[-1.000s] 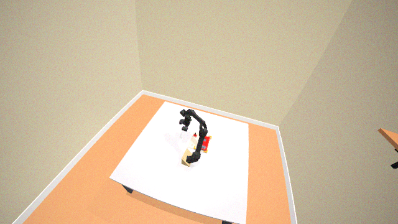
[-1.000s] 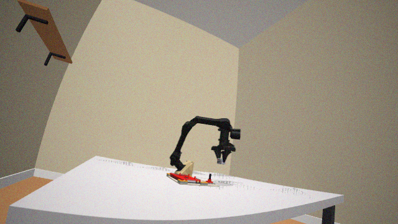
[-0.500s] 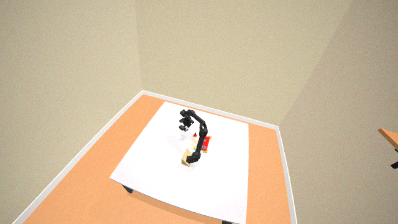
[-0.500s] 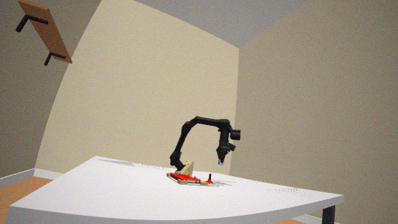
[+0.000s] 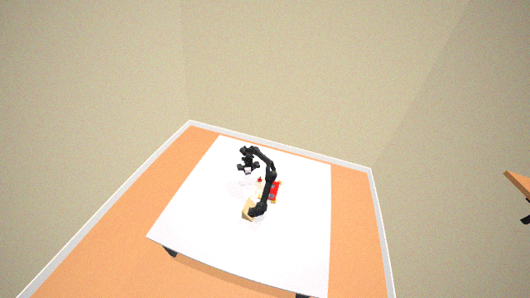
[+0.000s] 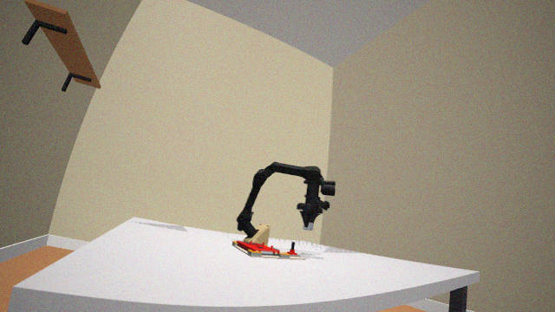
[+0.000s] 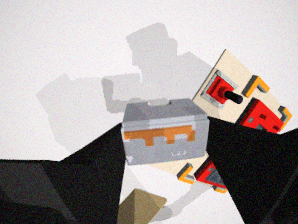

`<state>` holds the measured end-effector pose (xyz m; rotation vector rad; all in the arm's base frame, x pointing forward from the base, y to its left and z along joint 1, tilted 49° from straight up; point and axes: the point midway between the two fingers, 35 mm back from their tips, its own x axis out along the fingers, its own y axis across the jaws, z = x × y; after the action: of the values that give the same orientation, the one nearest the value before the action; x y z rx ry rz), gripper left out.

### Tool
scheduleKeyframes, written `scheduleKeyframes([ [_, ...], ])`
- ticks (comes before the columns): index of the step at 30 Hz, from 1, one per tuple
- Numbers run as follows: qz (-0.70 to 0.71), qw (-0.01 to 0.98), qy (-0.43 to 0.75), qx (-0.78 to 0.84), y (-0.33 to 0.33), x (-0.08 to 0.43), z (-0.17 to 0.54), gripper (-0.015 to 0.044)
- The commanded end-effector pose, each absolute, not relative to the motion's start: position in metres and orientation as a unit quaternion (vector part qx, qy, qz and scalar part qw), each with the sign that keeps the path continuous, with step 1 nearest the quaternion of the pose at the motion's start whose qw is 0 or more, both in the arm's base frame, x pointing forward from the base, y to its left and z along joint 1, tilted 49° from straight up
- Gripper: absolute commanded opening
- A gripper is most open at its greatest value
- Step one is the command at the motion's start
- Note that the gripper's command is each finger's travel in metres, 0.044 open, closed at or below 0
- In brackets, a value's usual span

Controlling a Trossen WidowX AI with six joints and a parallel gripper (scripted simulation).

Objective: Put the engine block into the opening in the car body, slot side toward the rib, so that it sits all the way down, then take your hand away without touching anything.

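Note:
My gripper [image 5: 248,170] [image 6: 308,225] [image 7: 161,124] is shut on the grey engine block [image 5: 248,170] [image 6: 308,226] [image 7: 175,151], which has an orange pattern on one face and a notch in its top edge. It holds the block high above the table, off to the side of the board. The red car body [image 5: 274,190] [image 6: 253,246] [image 7: 259,116] lies on the board; in the wrist view the block and right finger hide much of it. The opening and its rib cannot be made out.
A pale board [image 7: 226,65] bears yellow corner brackets [image 7: 256,86] and a red piece with a black peg [image 5: 259,180] [image 6: 292,250] [image 7: 220,90]. A tan wedge-shaped block [image 5: 248,209] [image 6: 261,234] [image 7: 140,206] stands at the arm's base on the white table [image 5: 298,248] [image 6: 173,277].

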<state>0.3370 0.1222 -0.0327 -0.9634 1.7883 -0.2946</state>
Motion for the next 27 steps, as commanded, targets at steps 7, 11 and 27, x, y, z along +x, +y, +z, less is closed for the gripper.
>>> scheduleKeyframes([
  [7,-0.249,0.582,0.711,-0.306,0.1215,0.3376,-0.0327,0.0000],
  [11,-0.298,0.602,0.692,-0.265,0.1211,0.3376,-0.0331,0.0000],
  [27,-0.477,0.651,0.584,-0.090,0.1195,0.3373,-0.0347,0.0000],
])
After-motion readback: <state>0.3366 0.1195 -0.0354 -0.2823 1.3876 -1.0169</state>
